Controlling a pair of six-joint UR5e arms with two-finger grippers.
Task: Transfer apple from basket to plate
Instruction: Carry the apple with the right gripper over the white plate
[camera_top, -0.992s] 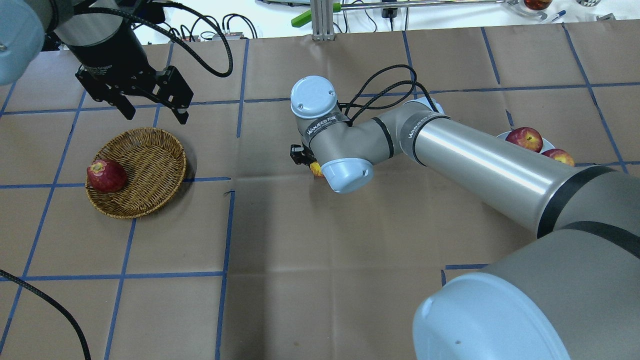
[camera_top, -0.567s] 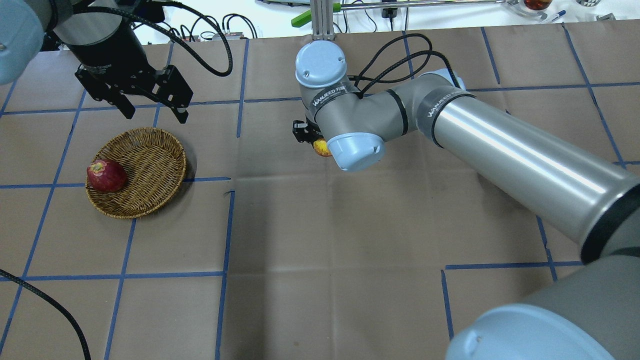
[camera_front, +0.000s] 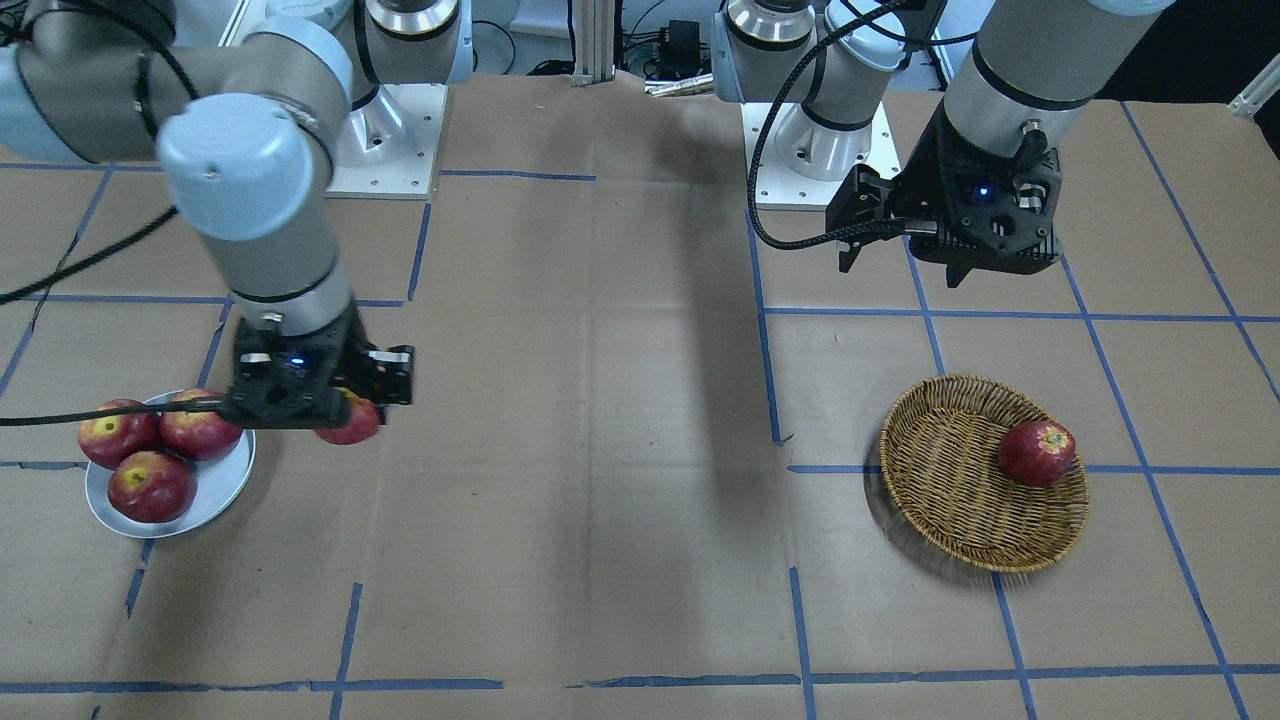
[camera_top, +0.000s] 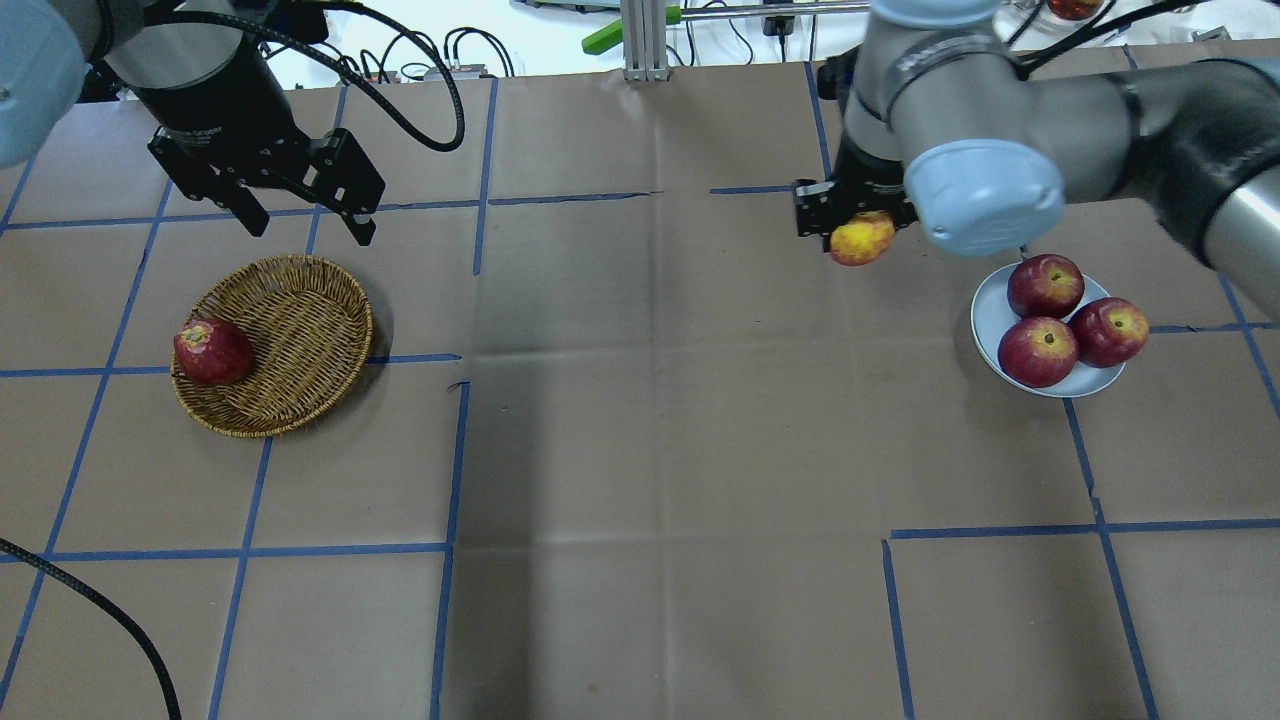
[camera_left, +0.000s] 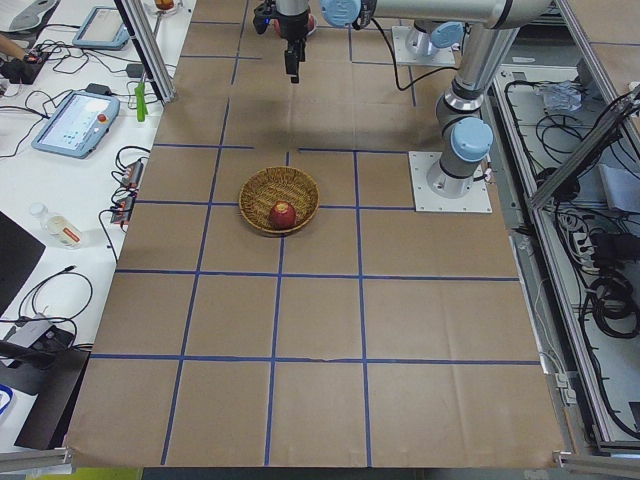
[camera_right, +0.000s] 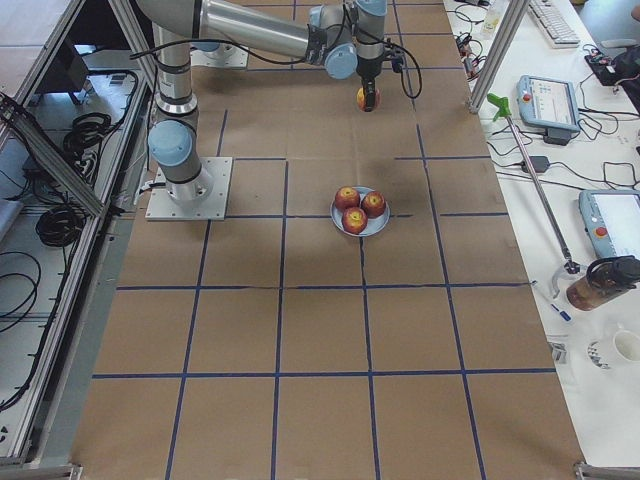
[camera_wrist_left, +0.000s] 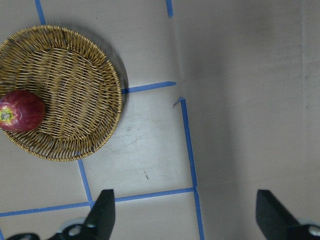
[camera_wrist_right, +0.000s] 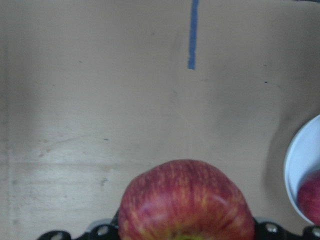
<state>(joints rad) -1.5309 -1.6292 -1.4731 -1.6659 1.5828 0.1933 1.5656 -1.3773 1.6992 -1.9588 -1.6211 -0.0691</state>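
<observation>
My right gripper (camera_top: 855, 225) is shut on the pinkish-red, yellow-streaked apple (camera_top: 862, 240) and holds it above the table, just left of the pale blue-grey plate (camera_top: 988, 312). The apple fills the bottom of the right wrist view (camera_wrist_right: 186, 200), with the plate's rim (camera_wrist_right: 300, 170) at the right edge. In the front view the apple (camera_front: 350, 420) hangs beside the plate (camera_front: 215, 492). The wicker basket (camera_top: 300, 320) sits at the left. My left gripper (camera_top: 312, 230) is open and empty, hovering behind the basket (camera_wrist_left: 65, 90).
A darker red apple (camera_top: 212, 352) lies at the basket's left side. Three dark-red apples (camera_top: 1045, 285) crowd the plate, leaving only its left rim bare. Blue tape lines grid the brown table.
My right arm has swung right with the apple, from the table's middle to just beside the plate. The left arm and the basket have not moved.
</observation>
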